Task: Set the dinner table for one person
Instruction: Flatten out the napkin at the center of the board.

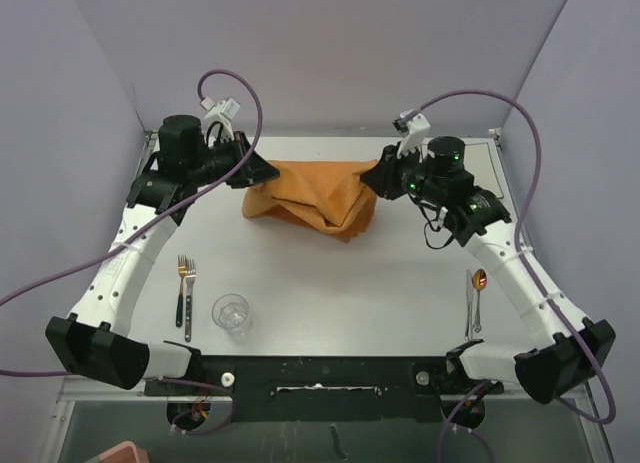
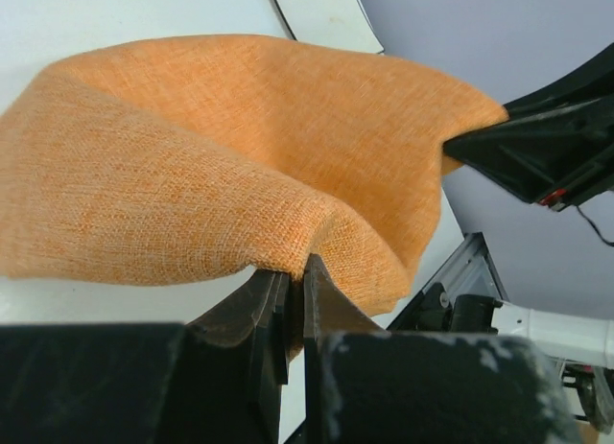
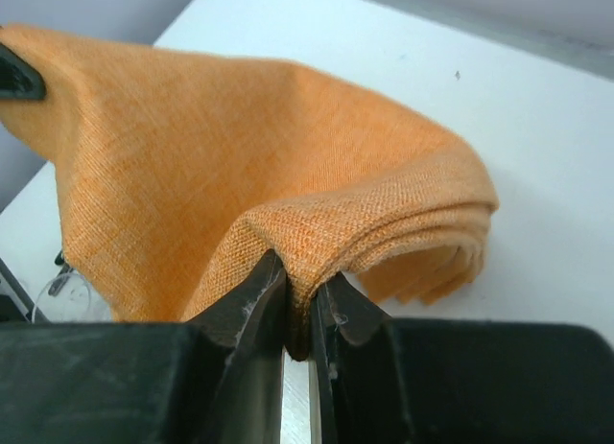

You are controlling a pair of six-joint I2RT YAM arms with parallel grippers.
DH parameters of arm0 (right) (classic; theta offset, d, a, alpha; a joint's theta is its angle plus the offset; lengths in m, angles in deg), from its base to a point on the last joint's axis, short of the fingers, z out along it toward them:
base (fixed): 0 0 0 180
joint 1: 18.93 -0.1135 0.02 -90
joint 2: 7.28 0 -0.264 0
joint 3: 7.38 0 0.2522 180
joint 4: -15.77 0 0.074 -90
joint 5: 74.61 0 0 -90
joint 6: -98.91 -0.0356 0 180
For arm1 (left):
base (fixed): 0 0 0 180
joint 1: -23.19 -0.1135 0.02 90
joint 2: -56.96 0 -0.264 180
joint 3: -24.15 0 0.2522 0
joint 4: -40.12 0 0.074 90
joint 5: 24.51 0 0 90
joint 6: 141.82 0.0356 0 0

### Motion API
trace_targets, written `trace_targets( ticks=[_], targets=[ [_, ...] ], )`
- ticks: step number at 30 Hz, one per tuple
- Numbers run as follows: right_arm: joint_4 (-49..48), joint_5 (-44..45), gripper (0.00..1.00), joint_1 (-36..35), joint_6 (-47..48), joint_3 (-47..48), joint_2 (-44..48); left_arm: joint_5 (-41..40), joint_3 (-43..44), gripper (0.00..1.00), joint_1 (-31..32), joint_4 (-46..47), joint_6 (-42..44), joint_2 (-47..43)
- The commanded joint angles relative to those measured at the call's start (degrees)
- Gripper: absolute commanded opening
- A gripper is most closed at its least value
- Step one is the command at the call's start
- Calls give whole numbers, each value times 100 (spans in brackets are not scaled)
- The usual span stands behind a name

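An orange cloth mat [image 1: 312, 196] hangs bunched above the far middle of the off-white dinner table [image 1: 330, 283]. My left gripper [image 1: 268, 173] is shut on the mat's left edge, seen in the left wrist view [image 2: 296, 268]. My right gripper [image 1: 372, 179] is shut on its right edge, seen in the right wrist view [image 3: 300, 271]. The mat [image 2: 240, 156] sags between both grippers, and several folded layers show in the right wrist view [image 3: 317, 166]. A fork [image 1: 183, 269] and a second fork [image 1: 190, 295] lie at the near left beside a clear glass [image 1: 231, 314]. A knife [image 1: 468, 301] and spoon [image 1: 479, 293] lie at the near right.
The table's edge [image 2: 321, 12] shows beyond the mat in the left wrist view. Purple cables loop over both arms. Grey walls close in the table on the left, right and far sides.
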Motion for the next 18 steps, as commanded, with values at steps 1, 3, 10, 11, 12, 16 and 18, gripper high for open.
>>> trace_targets(
  ticks=[1,3,10,11,12,16,18],
  targets=[
    [-268,374,0,15,54,304,1059,-486,256,0,250,-301,399,-726],
    [-95,370,0,6,21,413,1254,-740,482,0,398,-607,558,-858],
    [535,5,0,-14,-189,637,1759,-177,913,0,788,-938,1237,-1297],
    [664,-78,0,-22,-145,675,1785,-153,795,0,854,-924,1334,-1442],
    [827,-156,0,-22,-79,712,1788,-185,615,0,906,-892,1437,-1610],
    [1601,-238,0,-45,280,845,1707,-1086,-193,0,1101,-869,1715,-2274],
    [1591,38,0,-48,287,628,1798,-1582,-504,0,1133,-919,1677,-2496]
  ],
)
